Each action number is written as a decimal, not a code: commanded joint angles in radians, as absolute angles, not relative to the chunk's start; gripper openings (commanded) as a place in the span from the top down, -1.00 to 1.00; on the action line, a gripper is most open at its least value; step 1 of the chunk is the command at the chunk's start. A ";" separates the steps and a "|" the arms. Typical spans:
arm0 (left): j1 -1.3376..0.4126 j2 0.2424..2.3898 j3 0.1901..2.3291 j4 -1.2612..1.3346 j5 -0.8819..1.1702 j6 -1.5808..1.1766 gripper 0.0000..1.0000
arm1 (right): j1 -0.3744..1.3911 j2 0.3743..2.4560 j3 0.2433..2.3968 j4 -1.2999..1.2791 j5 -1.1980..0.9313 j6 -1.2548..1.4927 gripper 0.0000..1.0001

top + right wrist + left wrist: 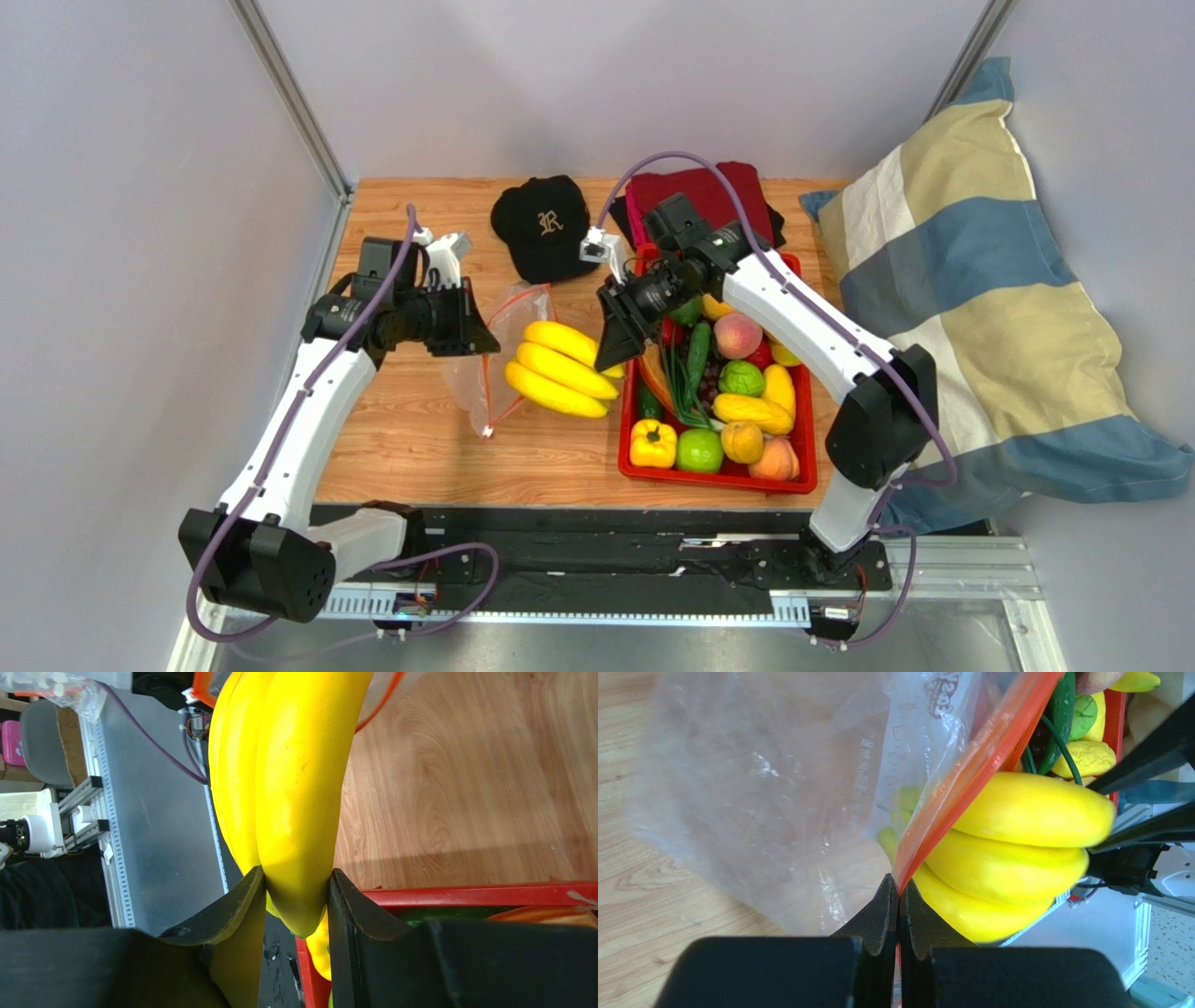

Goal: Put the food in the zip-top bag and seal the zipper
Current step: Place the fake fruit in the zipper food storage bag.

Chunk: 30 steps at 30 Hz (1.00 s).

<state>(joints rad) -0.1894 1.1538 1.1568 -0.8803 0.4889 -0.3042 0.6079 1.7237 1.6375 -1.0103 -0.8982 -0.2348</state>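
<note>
Bananas are the piece in hand: the right gripper (pixel 295 882) has its fingers clamped on one end of the yellow banana bunch (pixel 295 777), which leaves the long free end to lead toward the zip-top bag (pixel 484 367). The bunch looks lifted off the wooden surface (pixel 407 441), between the bag and the red tray (pixel 718 483), so it can slide in lengthwise instead of being pushed across the wood. Across from it, the left gripper (pixel 899 899) has its fingers pressed together on the zipper (pixel 980 759), pinching one side of the orange-red strip. That grip seems meant to hold the floppy mouth up and open and to stop the thin film from sliding away when the fruit meets it. In the left wrist view the tips of the bunch show through the clear plastic behind the strip, so that end is at the mouth or just inside; how far in, I cannot tell. The bag's body sags down onto the surface below the pinch. The other food (pixel 751 413) lies packed in the tray on the right, well apart from the bag, so by my reading filling has barely begun and sealing is a long way off. The likely snag is the bunch's width catching the strip and folding the mouth shut.
</note>
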 commanded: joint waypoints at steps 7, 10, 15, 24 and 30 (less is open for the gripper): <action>-0.287 1.124 1.172 -0.877 0.423 -0.261 1.00 | 0.666 1.822 1.867 -1.046 -0.689 -0.031 1.00; -0.298 1.143 1.178 -0.873 0.443 -0.294 1.00 | 0.689 1.848 1.893 -1.016 -0.651 0.029 1.00; -0.299 1.169 1.200 -0.858 0.456 -0.360 1.00 | 0.736 1.891 1.902 -0.973 -0.551 0.149 1.00; -0.318 1.141 1.123 -0.744 0.541 -0.451 1.00 | 0.739 1.916 1.941 -0.824 -0.494 0.518 1.00; -0.318 1.127 1.055 -0.603 0.673 -0.572 1.00 | 0.739 1.846 1.774 -0.560 -0.494 0.747 1.00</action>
